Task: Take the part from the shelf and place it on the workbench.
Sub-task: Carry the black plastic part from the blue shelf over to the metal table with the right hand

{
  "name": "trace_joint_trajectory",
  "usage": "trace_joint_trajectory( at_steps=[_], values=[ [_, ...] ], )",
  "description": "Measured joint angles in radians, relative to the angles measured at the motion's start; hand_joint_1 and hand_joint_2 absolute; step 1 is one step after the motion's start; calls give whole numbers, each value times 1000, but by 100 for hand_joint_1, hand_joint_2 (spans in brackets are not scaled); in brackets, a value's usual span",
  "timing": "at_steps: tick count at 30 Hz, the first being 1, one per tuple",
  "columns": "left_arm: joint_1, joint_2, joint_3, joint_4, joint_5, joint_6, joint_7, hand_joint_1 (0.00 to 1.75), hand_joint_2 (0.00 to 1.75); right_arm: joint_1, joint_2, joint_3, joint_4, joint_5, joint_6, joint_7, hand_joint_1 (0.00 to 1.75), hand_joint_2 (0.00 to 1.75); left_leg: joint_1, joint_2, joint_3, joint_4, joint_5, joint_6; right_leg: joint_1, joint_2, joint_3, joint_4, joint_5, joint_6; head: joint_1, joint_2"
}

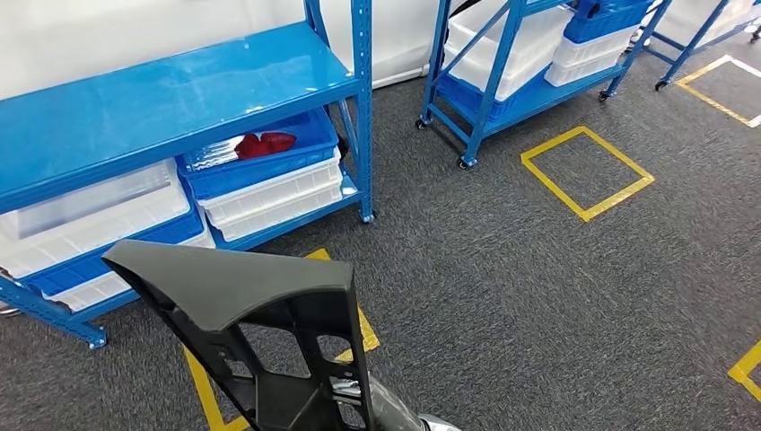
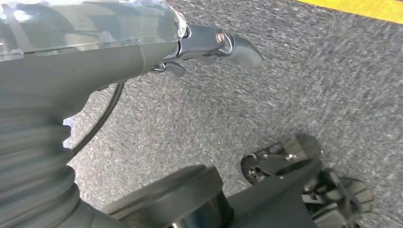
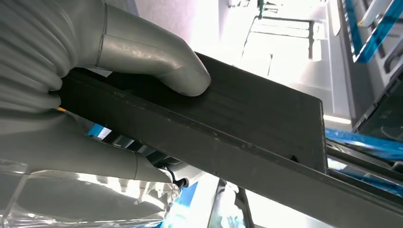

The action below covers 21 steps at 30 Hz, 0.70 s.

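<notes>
We are in the carrying step: our right hand (image 3: 95,95) clamps thumb and fingers around the dark part (image 1: 242,296), held off the blue shelf (image 1: 179,99). Our left hand (image 2: 209,45) hangs over carpet (fingers apparently apart, holding nothing). Next, we judge, comes finding the workbench and setting the part down level.

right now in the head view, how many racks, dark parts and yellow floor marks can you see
racks: 3
part: 1
floor marks: 4, three of them cut off or partly hidden
total: 8
</notes>
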Motion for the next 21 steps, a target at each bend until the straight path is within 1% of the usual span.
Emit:
trace_joint_trajectory(
  at_steps=[1,2,3,4,5,6,7,8,9,10,11,12,13,14,15,16,17,18,19,20,21],
  values=[
    [-1,-1,0,0,1,0,0,0,175,0,0,-1,0,-1,1,-1,168,175,2,13,1,-4,4,6,1,-23,-11,22,-14,5,0,0],
    [-1,-3,0,0,2,1,1,0,175,-1,0,-1,-1,-2,2,-2,168,175,3,28,2,-8,7,11,1,-53,-32,66,-39,9,0,0],
    [-1,-3,0,0,2,1,1,0,175,-1,0,-2,-1,-3,3,-3,168,175,2,41,2,-8,7,13,0,-82,-62,127,-72,13,0,0],
    [1,-2,0,0,3,1,2,0,175,-2,0,-2,0,-4,4,-5,168,175,1,57,1,-8,7,14,-3,-99,-97,199,-104,18,0,0],
    [4,-2,0,0,3,2,2,0,175,-2,0,-2,0,-4,5,-7,168,175,0,72,0,-8,6,14,-6,-108,-126,257,-123,22,0,0],
    [4,-2,0,0,3,2,3,0,175,-1,0,-2,2,-5,5,-10,168,175,-1,87,0,-8,5,13,-9,-112,-138,282,-125,25,0,0],
    [4,-2,0,0,2,2,3,0,175,-1,0,-3,3,-5,5,-12,168,175,-1,100,1,-8,4,11,-12,-116,-131,268,-109,26,0,0],
    [3,-2,0,0,2,2,3,0,175,-1,0,-3,4,-5,4,-15,168,175,-1,112,2,-8,2,9,-13,-123,-101,214,-79,26,0,0],
    [2,-3,0,0,2,1,4,0,175,-1,0,-4,4,-5,4,-16,168,175,-1,122,5,-8,0,6,-12,-142,-58,135,-47,23,0,0],
    [2,-3,0,0,2,1,4,0,175,-2,0,-5,4,-6,4,-18,168,175,-3,130,8,-8,-2,2,-8,-164,-21,67,-26,18,0,0],
    [1,-4,0,0,2,0,5,0,175,-3,0,-5,4,-6,4,-19,168,175,-5,138,11,-8,-5,-3,-4,-181,5,18,-14,11,0,0],
    [-1,-4,0,0,2,0,6,0,175,-3,0,-6,4,-6,4,-20,168,175,-7,145,13,-9,-7,-9,2,-193,16,-5,-13,3,0,0],
    [-2,-4,0,0,2,-1,7,0,175,-4,0,-7,4,-6,4,-20,168,175,-8,153,16,-10,-8,-16,6,-188,14,-6,-16,-4,0,0],
    [-4,-4,-1,0,1,-2,7,0,175,-4,0,-8,4,-6,5,-20,168,175,-8,162,19,-12,-9,-22,8,-176,13,-9,-15,-11,0,0],
    [-7,-5,-2,0,0,-3,8,0,175,-3,0,-10,4,-6,5,-21,168,175,-6,157,22,-10,-14,-28,6,-165,15,-14,-12,-17,0,0],
    [-9,-5,-3,0,-1,-4,8,0,175,-4,1,-11,4,-7,5,-21,168,175,-4,142,19,3,-26,-32,4,-154,17,-19,-8,-25,0,0],
    [-10,-5,-4,0,-2,-5,8,0,175,-4,3,-12,4,-7,5,-21,168,175,-2,118,7,35,-49,-36,1,-143,20,-25,-4,-32,0,0],
    [-9,-5,-5,0,-2,-6,8,0,175,-5,5,-13,4,-7,5,-21,168,175,-1,90,-16,89,-81,-37,-1,-131,22,-28,-2,-37,0,0],
    [-7,-5,-5,0,-1,-7,8,0,175,-5,6,-13,4,-7,5,-21,168,175,-1,73,-49,159,-115,-37,1,-119,22,-28,-1,-41,0,0],
    [-5,-5,-5,0,0,-7,8,0,175,-5,8,-14,5,-7,6,-20,168,175,-1,65,-82,224,-139,-37,3,-104,22,-28,-2,-44,0,0],
    [-4,-5,-5,0,1,-7,8,0,175,-4,8,-14,5,-7,7,-19,168,175,-1,62,-105,265,-146,-37,5,-88,23,-27,-2,-45,0,0]
  ],
)
